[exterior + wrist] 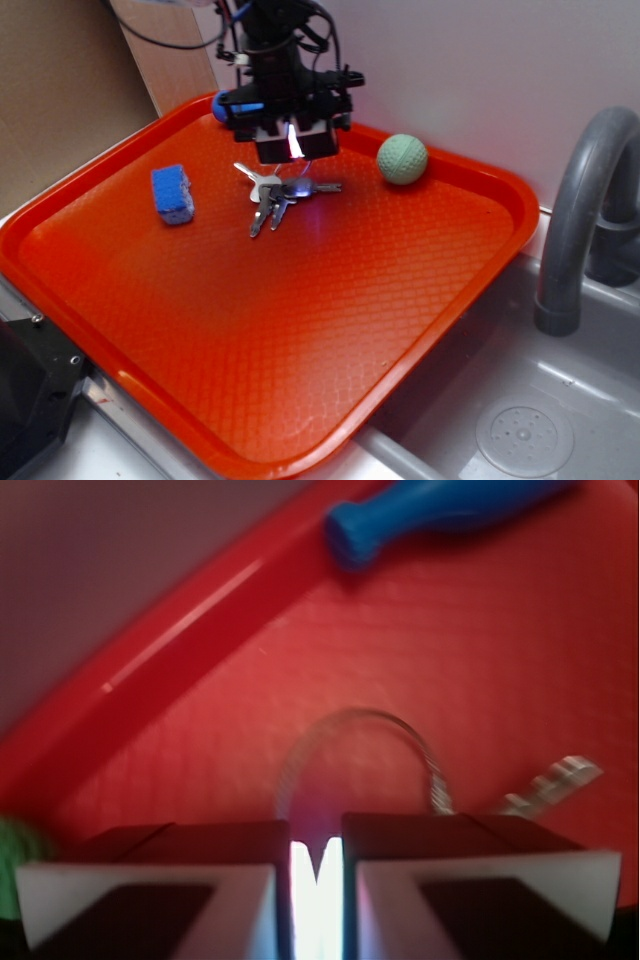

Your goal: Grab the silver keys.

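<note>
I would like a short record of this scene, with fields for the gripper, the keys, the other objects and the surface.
gripper: above the keys, jaws nearly closed, only a narrow bright gap between them in the wrist view
keys: silver bunch lying on the tray; wire ring arches just ahead of the jaws; a firm grip cannot be confirmed
sponge: blue, left of the keys
ball: green, right of the keys
blue toy: near the tray's far rim
tray: orange, beside a sink
</note>
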Controlling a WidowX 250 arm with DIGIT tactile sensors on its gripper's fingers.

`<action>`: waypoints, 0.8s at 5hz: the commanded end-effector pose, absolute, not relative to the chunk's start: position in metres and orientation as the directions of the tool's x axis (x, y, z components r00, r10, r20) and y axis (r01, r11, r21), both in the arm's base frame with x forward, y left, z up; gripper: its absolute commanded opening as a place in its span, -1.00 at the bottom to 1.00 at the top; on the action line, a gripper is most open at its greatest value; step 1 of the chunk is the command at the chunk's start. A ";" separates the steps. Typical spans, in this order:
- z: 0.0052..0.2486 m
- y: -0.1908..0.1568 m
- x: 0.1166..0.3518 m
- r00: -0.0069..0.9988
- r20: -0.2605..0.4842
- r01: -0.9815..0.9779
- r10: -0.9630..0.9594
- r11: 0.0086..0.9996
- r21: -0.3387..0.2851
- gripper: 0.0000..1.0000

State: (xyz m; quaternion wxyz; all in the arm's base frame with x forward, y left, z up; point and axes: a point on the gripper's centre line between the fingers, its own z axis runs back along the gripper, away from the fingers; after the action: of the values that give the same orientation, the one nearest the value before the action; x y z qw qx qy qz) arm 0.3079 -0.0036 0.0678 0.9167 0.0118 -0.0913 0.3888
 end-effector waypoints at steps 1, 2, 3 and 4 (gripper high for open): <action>0.111 0.002 0.291 0.691 0.242 -0.668 0.682 0.729 -0.150 -0.48; 0.104 0.008 0.306 0.688 0.235 -0.671 0.686 0.726 -0.151 1.00; 0.092 0.013 0.323 0.703 0.210 -0.670 0.679 0.732 -0.126 1.00; 0.083 0.017 0.329 0.713 0.184 -0.669 0.677 0.735 -0.109 1.00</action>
State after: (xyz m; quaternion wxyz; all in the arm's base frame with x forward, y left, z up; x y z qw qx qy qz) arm 0.3273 -0.0014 0.0646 0.9320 -0.0046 -0.0782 0.3539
